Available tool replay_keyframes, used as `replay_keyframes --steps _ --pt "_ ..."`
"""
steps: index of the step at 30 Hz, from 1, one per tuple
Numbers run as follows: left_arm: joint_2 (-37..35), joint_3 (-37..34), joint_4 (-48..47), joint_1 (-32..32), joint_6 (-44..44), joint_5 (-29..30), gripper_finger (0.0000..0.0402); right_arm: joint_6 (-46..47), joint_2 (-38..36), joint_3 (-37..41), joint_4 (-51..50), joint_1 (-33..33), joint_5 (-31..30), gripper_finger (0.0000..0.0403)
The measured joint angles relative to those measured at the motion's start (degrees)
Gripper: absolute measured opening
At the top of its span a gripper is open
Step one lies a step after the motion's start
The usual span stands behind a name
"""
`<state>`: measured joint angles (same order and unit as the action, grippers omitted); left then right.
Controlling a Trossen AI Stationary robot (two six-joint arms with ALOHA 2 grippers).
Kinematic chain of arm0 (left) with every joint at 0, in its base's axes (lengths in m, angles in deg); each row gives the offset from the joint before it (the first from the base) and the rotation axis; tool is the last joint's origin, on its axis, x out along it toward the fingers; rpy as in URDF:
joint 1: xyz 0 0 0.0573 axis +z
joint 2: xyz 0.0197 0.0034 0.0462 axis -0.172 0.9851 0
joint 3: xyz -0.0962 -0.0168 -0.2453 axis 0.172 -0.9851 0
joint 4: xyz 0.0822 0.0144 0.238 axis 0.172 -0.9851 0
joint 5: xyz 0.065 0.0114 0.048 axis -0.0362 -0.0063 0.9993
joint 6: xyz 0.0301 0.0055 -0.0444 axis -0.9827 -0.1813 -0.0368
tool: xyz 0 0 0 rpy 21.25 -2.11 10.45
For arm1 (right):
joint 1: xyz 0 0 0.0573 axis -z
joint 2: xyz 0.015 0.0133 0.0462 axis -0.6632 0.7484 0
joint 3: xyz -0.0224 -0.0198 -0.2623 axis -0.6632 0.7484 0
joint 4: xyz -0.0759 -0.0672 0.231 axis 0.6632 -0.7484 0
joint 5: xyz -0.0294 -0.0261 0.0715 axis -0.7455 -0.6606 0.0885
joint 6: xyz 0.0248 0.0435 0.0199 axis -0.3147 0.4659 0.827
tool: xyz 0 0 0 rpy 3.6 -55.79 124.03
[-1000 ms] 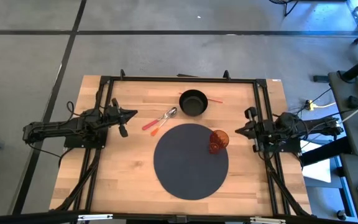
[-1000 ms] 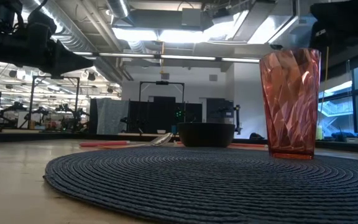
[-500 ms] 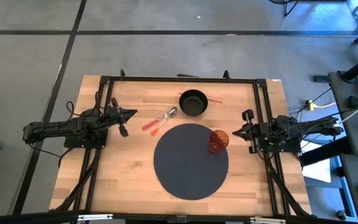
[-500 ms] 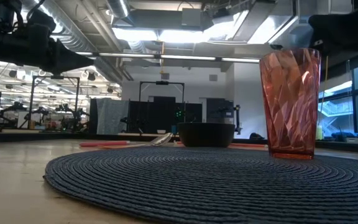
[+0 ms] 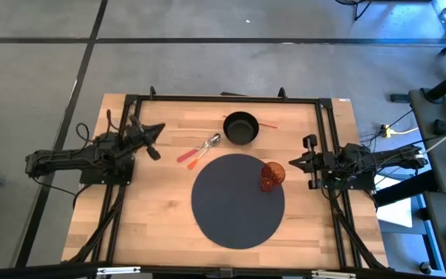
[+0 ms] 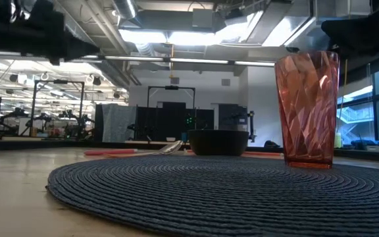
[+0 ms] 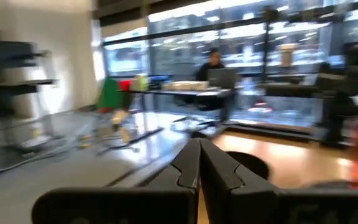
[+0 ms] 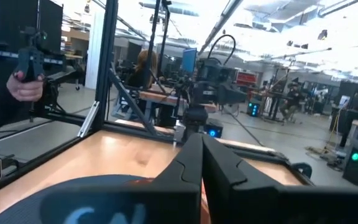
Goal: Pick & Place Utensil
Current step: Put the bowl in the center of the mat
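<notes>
The utensils (image 5: 200,150), a spoon and an orange-handled piece, lie on the bare wood between the left gripper (image 5: 156,129) and the black bowl (image 5: 241,127), long axes slanting up toward the bowl. Left gripper's fingers are pressed together and it's clearly the nearer one, utensils off toward the table's middle from it. Right gripper (image 5: 294,161), also closed, sits past the red cup (image 5: 272,175), so I'd bet the left arm takes this

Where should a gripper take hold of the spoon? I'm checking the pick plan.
Judging from above: grip the spoon at mid-handle, coming straight down. It lies flat and slanted beside the red utensil, its head toward the bowl, so jaws should close across the handle.
</notes>
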<state>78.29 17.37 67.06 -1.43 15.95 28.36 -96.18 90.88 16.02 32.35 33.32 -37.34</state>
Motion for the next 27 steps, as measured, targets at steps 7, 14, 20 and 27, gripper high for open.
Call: replay_keyframes --steps 7,14,20,27 --pt "23.9 16.9 -1.1 3.3 -1.7 0.9 0.0003 -1.0 0.0 0.0 0.5 0.0 0.0 0.0003" --pt "59.7 43.2 -14.3 10.7 -2.8 -7.8 0.0003 -0.9 0.0 0.0 0.4 0.0 0.0 0.0003" --pt "86.6 67.2 -28.1 13.0 -12.6 -21.7 0.0007 -0.7 0.0 0.0 -0.6 0.0 0.0 0.0004" --pt "105.8 88.1 -45.0 11.8 -17.6 -24.5 0.0061 -0.5 0.0 0.0 -1.9 0.0 0.0 0.0004"
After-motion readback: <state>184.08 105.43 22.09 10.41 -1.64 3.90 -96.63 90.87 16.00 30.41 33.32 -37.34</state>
